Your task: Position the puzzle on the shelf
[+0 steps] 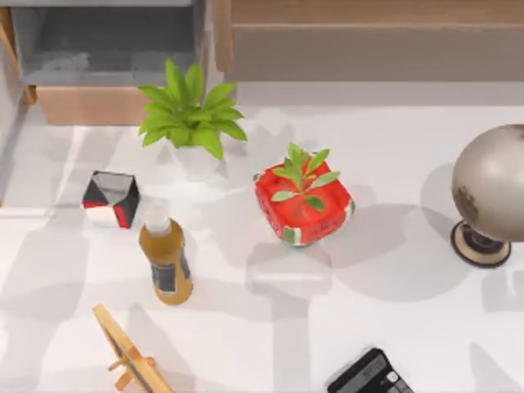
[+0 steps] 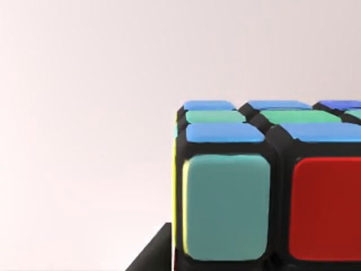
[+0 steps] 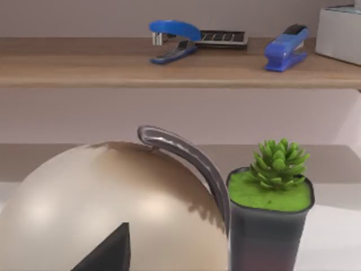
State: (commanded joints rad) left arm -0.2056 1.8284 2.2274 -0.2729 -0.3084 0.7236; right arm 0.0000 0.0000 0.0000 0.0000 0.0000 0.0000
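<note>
Black-gridded puzzle (image 2: 265,186) is looming right before my left wrist camera — my left arm is nearer — though I cannot tell its grip.

Left gripper (image 2: 151,255) and right gripper (image 3: 107,252): each a dark wedge (wrist views).

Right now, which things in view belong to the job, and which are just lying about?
Job: puzzle, shelf.
Lying about: red planter, black-red-white cube, bottle, potted plant, globe, calculator, blue stapler, succulent.
</note>
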